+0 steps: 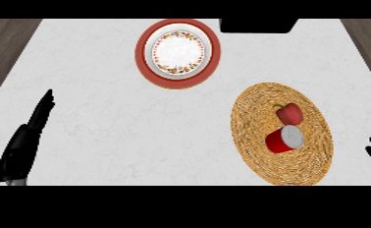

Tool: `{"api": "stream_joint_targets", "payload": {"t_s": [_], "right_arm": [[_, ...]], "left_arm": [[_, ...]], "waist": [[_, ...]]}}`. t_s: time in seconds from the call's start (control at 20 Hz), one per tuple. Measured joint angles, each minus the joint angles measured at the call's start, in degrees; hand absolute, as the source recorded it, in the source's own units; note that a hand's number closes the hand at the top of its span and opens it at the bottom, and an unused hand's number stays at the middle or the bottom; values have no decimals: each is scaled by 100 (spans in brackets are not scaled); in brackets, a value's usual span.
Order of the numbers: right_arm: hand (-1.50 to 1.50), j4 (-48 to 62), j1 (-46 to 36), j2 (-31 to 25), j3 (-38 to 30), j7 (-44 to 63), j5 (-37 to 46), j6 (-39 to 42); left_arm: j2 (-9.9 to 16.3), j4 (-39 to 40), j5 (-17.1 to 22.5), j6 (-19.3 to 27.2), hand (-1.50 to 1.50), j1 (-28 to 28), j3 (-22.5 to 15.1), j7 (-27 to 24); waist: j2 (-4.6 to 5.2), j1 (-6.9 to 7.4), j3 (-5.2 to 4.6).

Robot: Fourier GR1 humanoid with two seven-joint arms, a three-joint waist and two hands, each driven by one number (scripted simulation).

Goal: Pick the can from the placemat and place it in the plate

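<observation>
**Can upright on the placemat, pepper right beside it**

Your can (284,139) stands upright on the woven placemat (253,124), red body showing down-left and its grey lid end facing up. It sits in the middle of the mat, a little toward the right half. Watch the red bell pepper (289,113): it rests on the same mat directly beyond the can, so close that the two look to be touching or nearly so. Anything coming at the can from the far side meets the pepper first.

The placemat is a round straw-coloured disc at the right of the white bench (109,124), well inside its edges.

The plate (178,53) stands well apart from the mat, up and to the left of it, near the far edge of the bench. It has a broad red rim, a white centre and a ring of small flowers between them. Nothing lies in it. The stretch of bench between mat and plate carries no other thing. A dark block (258,25) sits at the far edge just right of the plate.

Your left hand (33,126) shows at the lower left, well away from both mat and plate, fingers straight and close together, pointing up the view, holding nothing. Of your right hand (368,147) only a black sliver shows at the right edge, just beyond the mat; you cannot tell how its fingers stand.
</observation>
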Motion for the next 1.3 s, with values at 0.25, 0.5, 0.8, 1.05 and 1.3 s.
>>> {"api": "stream_joint_targets", "payload": {"t_s": [0.25,0.5,0.8,1.05,1.3], "right_arm": [[-150,587,-513,-259,76,377,45,641],[-150,1115,-991,-16,258,487,299,1105],[-150,1682,-1261,427,365,265,536,1632],[-150,2333,-1545,686,243,-6,585,2159],[-150,2581,-1684,1125,278,37,985,2296]], "left_arm": [[-77,-16,-66,-34,0,44,32,-10],[-185,-19,-178,-101,0,25,109,5],[-301,-42,-282,-233,0,201,259,-169],[-337,-73,-336,-367,0,118,431,-71],[-511,-172,-491,-447,0,164,501,-28]], "waist": [[-4,-4,4],[-10,-25,4],[-14,-39,5],[-14,-41,5],[-15,-47,6]]}}
